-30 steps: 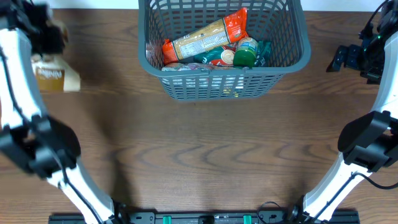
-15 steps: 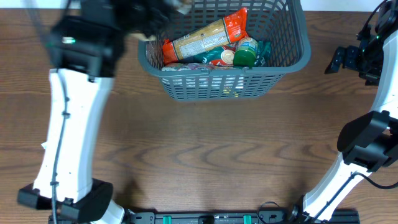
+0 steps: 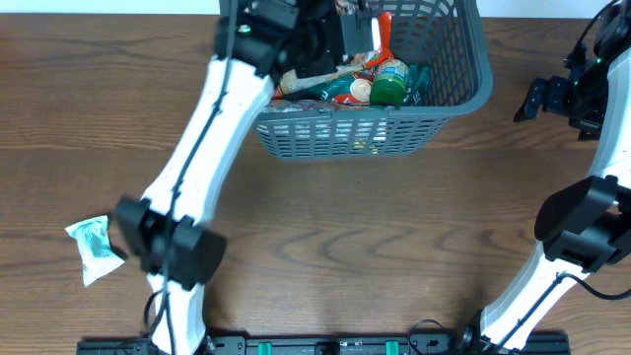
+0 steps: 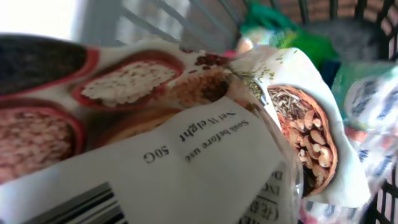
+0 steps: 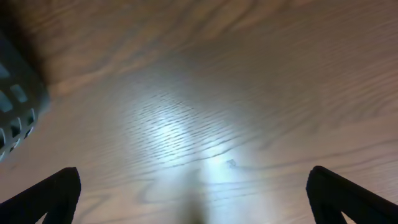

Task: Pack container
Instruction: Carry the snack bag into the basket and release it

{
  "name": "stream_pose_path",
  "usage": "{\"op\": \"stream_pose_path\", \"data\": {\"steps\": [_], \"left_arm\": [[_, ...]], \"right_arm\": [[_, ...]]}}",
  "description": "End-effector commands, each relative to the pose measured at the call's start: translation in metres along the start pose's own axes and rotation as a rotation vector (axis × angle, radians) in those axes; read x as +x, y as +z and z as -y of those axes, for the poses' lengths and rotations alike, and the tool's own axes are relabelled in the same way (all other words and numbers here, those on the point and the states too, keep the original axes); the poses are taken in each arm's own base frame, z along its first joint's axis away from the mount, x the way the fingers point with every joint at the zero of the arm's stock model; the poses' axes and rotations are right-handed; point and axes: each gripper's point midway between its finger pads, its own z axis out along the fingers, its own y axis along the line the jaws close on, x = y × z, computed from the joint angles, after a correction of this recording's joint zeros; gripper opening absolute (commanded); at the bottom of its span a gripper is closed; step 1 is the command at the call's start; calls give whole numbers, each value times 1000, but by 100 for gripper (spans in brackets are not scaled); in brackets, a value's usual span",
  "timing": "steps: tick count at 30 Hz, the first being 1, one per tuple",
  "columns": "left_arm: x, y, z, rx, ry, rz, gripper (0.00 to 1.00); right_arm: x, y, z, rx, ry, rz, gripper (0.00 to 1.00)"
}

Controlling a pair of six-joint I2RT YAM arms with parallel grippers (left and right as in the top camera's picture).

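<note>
The left gripper (image 3: 340, 30) hangs over the part-filled container (image 3: 463, 94) at the far side of the table (image 3: 325, 227), clamped on a snack packet (image 4: 186, 137), likely to drop it in; the right gripper (image 5: 199, 193) rests spread wide, well apart, keeping clear.

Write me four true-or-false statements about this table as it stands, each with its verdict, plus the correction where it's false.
1. The container already has several items in it. True.
2. The right gripper is shut on a packet. False: it stands open and empty above the table.
3. The left gripper holds a printed snack packet over the container. True.
4. The white and teal wrapper lies inside the container. False: it lies on the table, well apart from the container, beside the left arm's lower part.
</note>
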Motion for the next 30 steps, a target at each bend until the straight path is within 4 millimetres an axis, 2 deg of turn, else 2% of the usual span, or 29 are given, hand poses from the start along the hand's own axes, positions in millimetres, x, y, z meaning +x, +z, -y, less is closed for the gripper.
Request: {"op": "stream_pose_path", "data": {"steps": [1, 6, 8, 11, 13, 14, 15, 16, 19, 23, 27, 30], "left_arm": [[27, 39, 12, 72, -46, -44, 12], [66, 78, 26, 138, -159, -113, 17], [79, 89, 32, 164, -176, -137, 36], [91, 96, 37, 186, -192, -158, 38], [93, 96, 36, 183, -212, -162, 62], [93, 94, 35, 177, -244, -164, 84], [92, 90, 31, 163, -291, -168, 99], [92, 85, 27, 147, -320, -169, 98], [82, 58, 12, 99, -346, -149, 98], [52, -1, -21, -32, -311, -80, 98], [17, -87, -56, -226, -267, 3, 98], [5, -149, -73, -371, -255, 26, 98]], "right_arm": [[1, 0, -3, -2, -24, -6, 99], [4, 0, -3, -1, -24, -15, 99], [3, 0, -3, -1, -24, -14, 99], [3, 0, -3, -1, -24, -14, 99], [3, 0, -3, -1, -24, -14, 99], [3, 0, -3, -1, -24, -14, 99], [3, 0, -3, -1, -24, -12, 99], [3, 0, -3, -1, -24, -10, 99], [2, 0, -3, -1, -24, -10, 99], [3, 0, -3, -1, -24, -10, 99], [2, 0, -3, -1, -25, -9, 99], [2, 0, -3, -1, -28, -10, 99]]}}
